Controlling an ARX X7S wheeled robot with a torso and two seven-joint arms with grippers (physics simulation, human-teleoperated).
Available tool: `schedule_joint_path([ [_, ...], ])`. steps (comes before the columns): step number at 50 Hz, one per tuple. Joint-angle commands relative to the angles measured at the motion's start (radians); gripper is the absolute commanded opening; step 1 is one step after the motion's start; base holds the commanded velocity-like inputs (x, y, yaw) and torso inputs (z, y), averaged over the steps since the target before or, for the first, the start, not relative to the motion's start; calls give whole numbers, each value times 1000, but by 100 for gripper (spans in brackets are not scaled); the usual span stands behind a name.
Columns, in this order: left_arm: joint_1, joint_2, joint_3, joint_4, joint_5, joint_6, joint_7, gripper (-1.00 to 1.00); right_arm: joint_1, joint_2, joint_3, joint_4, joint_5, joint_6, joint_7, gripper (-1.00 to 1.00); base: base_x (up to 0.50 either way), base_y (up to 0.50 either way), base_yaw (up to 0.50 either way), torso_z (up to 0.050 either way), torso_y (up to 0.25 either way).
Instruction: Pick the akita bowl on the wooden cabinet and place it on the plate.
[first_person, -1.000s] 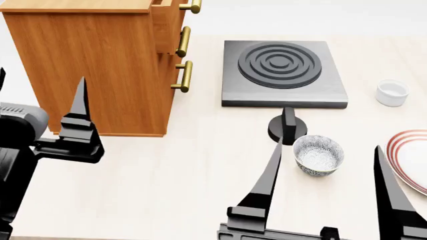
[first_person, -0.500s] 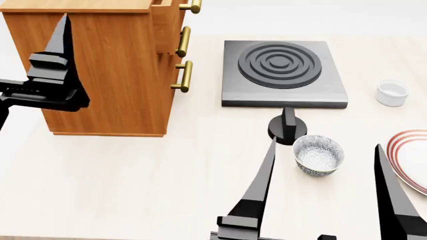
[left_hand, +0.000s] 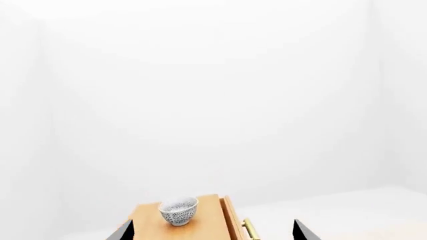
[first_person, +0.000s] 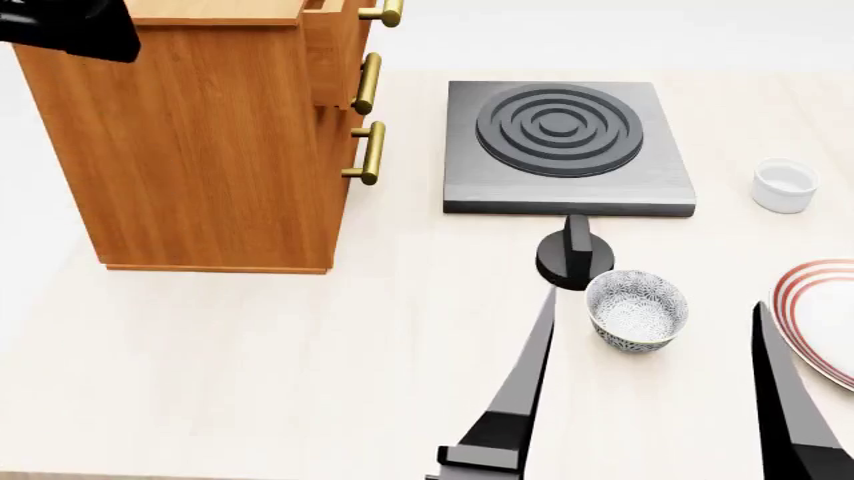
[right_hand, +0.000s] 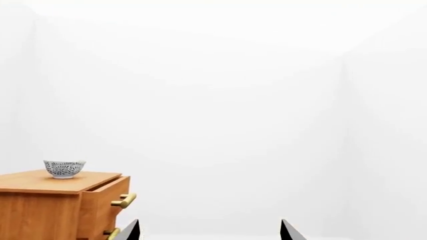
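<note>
target: akita bowl (left_hand: 179, 211), sat upright on top of the wooden cabinet (first_person: 200, 140), about midway across, away from the drawer fronts; top out of frame in head view, seen only from the two wrist views.
lookalike: second patterned bowl (first_person: 637, 309) stood on the surface (first_person: 267, 370), just beside the black knob (first_person: 577, 255), between the right hand's fingers in head view. Not on the cabinet, so judged not the pick.
handling: looked like glazed ceramic; judged rigid, light, slick on the outside, chippable if dropped from cabinet height. No give under squeeze expected.
grip point: judged best across the rim, one finger inside and one outside the wall, or across the full width just below the rim. Foot narrower than rim, so a low side pinch likely to slip upward.
left hand (left_hand: 212, 235): raised to about cabinet-top level, spread wide, empty; bowl seen ahead between the fingertips (left_hand: 303, 231), well apart from them.
right hand (first_person: 654, 420): raised to about cabinet-top level, spread wide, empty; touched nothing.
goal: plate (first_person: 821, 315), flat on the surface at the right edge of head view, partly cut off, nothing seen on the visible part.
progress: pick not yet made; judged at approach stage.
count, patterned bowls: 2 (one on cabinet, one on surface).
count, plates: 1.
count, white cup (first_person: 783, 185): 1.
count, stove (first_person: 567, 145): 1.
count, cabinets: 1; brass handles (first_person: 367, 85) seen: 3.
count, hands: 2.
risk: mixed-up bowls; nudged the target off the cabinet top on a wide approach.
</note>
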Motion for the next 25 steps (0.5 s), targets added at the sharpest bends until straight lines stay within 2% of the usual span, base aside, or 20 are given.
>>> schedule_joint_path([
  [1, -70, -30, 3, -58, -105, -8, -59, 100, -12, 13, -19, 5, -24, -25, 13, 100, 0, 0, 0, 50, 0],
  [11, -43, -29, -11, -92, -140, -1, -95, 100, -10, 13, -29, 9, -31, -31, 12, 100, 0, 0, 0, 48, 0],
  [13, -47, -11, -46, -116, -173, -16, -115, 100, -8, 13, -30, 6, -31, -28, 14, 100, 0, 0, 0, 7, 0],
  [17, -49, -36, -23, -88, -175, 20, -112, 100, -8, 16, -27, 5, -26, -32, 16, 100, 0, 0, 0, 0, 0],
  [25, -54, -49, -9, -75, -185, 36, -127, 100, 1, 20, -26, 0, -17, -27, 21, 100, 0, 0, 0, 13, -232],
])
